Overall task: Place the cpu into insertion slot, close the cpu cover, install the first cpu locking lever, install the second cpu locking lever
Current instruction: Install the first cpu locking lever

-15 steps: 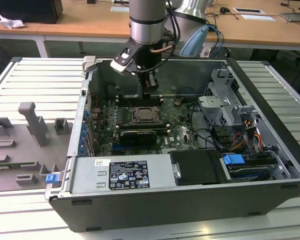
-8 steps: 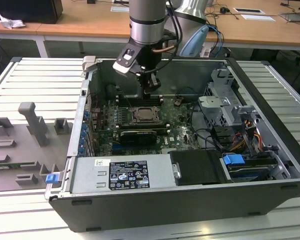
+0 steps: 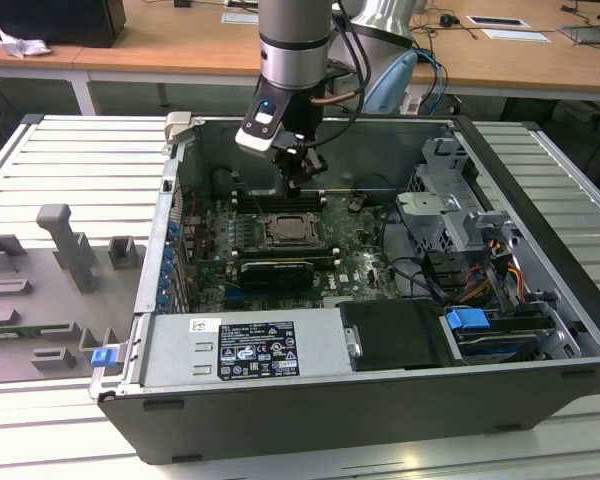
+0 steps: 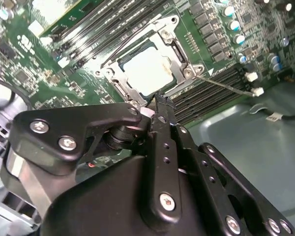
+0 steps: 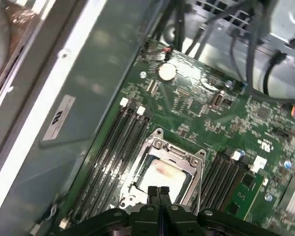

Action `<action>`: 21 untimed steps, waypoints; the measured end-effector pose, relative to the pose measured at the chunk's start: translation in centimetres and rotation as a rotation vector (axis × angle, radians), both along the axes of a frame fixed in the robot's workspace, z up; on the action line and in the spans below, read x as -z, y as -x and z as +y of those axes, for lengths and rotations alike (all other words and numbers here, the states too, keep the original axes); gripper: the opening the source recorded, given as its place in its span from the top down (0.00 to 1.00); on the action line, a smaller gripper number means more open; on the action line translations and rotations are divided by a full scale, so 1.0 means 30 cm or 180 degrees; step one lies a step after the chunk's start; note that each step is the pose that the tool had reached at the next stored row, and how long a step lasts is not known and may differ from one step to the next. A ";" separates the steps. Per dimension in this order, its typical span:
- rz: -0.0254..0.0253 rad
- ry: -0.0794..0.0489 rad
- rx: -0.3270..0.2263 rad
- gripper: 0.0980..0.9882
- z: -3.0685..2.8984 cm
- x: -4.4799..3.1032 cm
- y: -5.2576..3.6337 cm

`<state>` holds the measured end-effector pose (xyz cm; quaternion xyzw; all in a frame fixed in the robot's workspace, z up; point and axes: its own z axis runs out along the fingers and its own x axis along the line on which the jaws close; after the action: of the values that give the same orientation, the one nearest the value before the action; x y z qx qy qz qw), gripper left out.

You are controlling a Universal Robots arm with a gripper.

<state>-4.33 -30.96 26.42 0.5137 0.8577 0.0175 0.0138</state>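
Lying flat on the green board (image 5: 196, 108), the cpu (image 5: 163, 172) shows pale through the square opening of the cpu cover (image 5: 179, 147), which is folded down around it. Just above the cover's edge hangs the gripper (image 5: 158, 191), jaws clenched together on nothing, inside the open computer case (image 3: 380, 400).

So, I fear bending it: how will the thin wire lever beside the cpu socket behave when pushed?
The lever is a long, thin metal rod, so it probably flexes like a spring. Its smooth, shiny surface suggests the hand could slip off. It meets the cpu cover at one corner, so it likely swings about that end.
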 end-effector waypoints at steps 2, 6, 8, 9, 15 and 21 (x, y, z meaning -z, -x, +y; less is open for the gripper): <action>0.0000 0.0000 -0.0099 0.99 0.000 0.002 0.000; 0.0001 0.0000 -0.0364 0.99 0.000 0.004 0.000; 0.0001 0.0000 -0.0495 0.99 0.000 0.004 0.000; 0.0001 0.0000 -0.0553 0.99 0.000 0.004 0.000; 0.0001 0.0000 -0.0805 0.99 0.000 0.004 0.000; 0.0001 0.0000 -0.1118 0.99 0.000 0.004 0.000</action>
<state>-4.33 -30.96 26.30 0.3560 0.9342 0.0195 0.0104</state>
